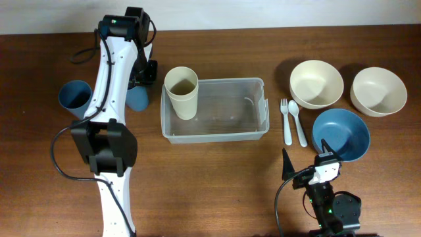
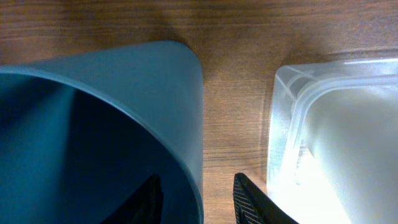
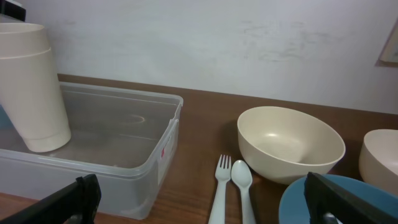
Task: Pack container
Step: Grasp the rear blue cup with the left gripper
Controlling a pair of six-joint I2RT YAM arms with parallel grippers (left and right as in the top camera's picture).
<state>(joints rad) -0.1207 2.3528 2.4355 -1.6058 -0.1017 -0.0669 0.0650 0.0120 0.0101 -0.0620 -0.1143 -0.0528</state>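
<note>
- While the left gripper (image 2: 196,199) closes around the wall of a blue cup (image 2: 124,124) just beside the container's (image 1: 215,135) left end, a thin grip could let the cup slip or strike the rim.
- Sitting mid-table, the container holds a cream cup (image 1: 181,91) upright at its left end, which a careless placement could topple.
- Near the table's front edge, the right gripper (image 3: 199,199) waits with jaws wide apart, empty.
- From overhead, the left arm hides most of the cup about to be gripped; a second blue cup (image 1: 75,96) stands further left.

Clear glossy plastic container (image 1: 217,108), wooden table (image 1: 217,184)
</note>
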